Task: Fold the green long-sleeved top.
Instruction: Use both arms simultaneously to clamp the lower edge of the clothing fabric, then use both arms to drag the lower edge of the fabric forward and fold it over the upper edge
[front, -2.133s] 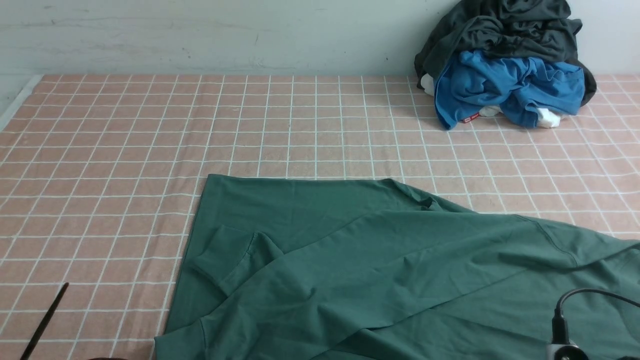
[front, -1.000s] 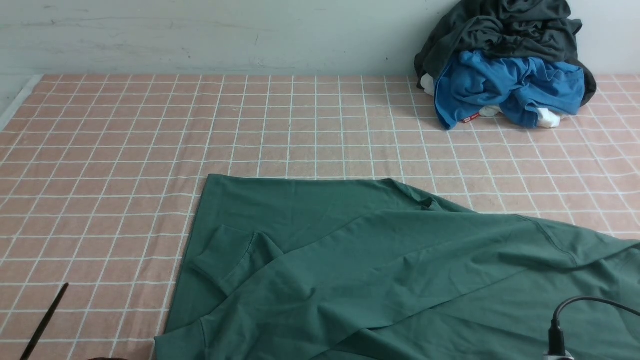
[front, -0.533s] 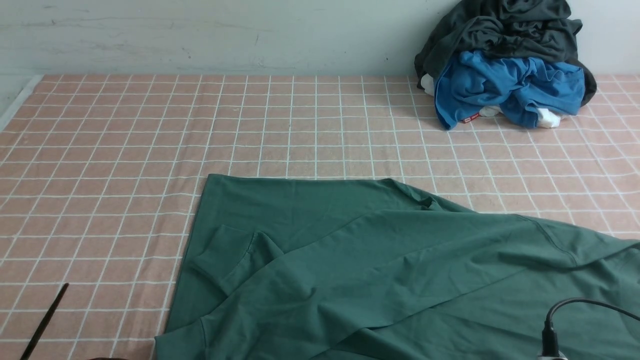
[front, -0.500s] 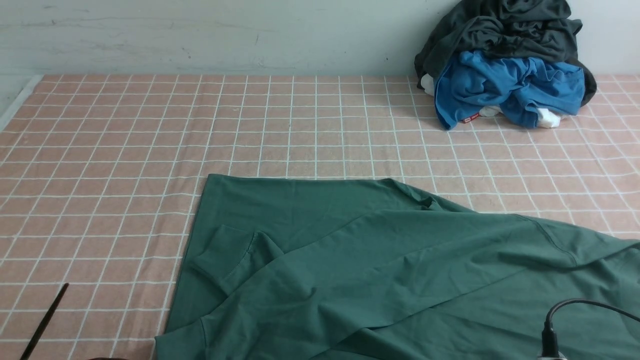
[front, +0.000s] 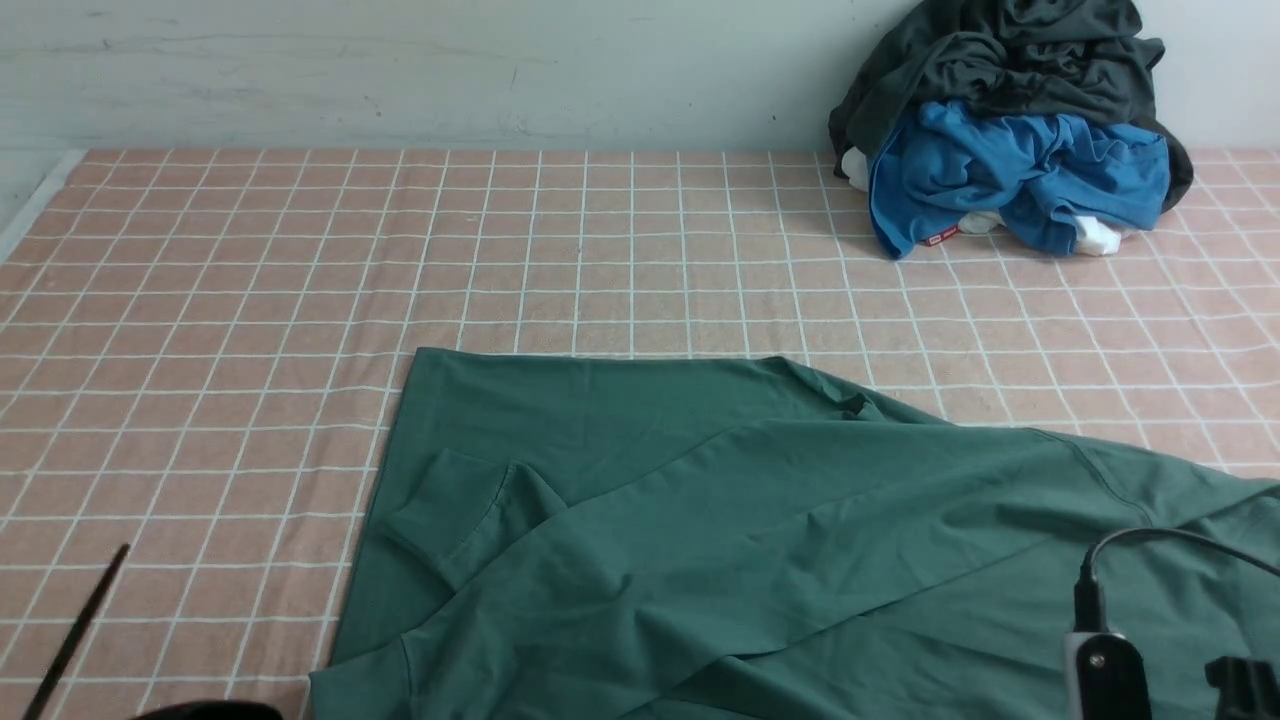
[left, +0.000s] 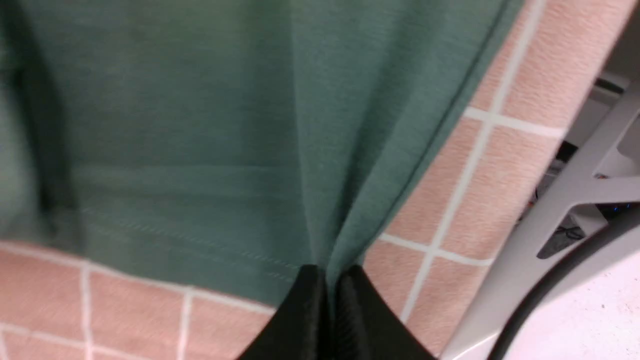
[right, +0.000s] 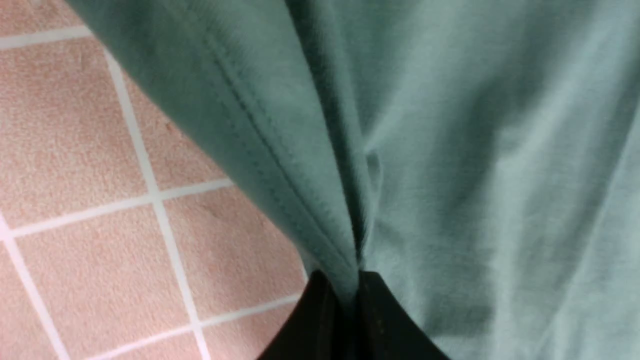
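The green long-sleeved top (front: 720, 520) lies spread over the near half of the checked cloth, one cuffed sleeve (front: 445, 525) folded across its left part. In the left wrist view my left gripper (left: 327, 272) is shut on a pinch of the top's hem (left: 200, 175). In the right wrist view my right gripper (right: 345, 280) is shut on a bunched fold of the top (right: 450, 150) beside a stitched seam. The right arm's wrist block and cable (front: 1100, 660) show in the front view, at the near right, and a black part of the left arm at the near left; both grippers' jaws are below that view.
A heap of clothes stands at the far right against the wall: a dark grey garment (front: 1010, 60) over a bright blue one (front: 1010, 170). The pink checked cloth (front: 300, 280) covers the table. A thin black rod (front: 75, 630) slants at the near left.
The right gripper has closed on the green fabric and its wrist block now shows more in the front view. The black rod at the near left has shifted up slightly.
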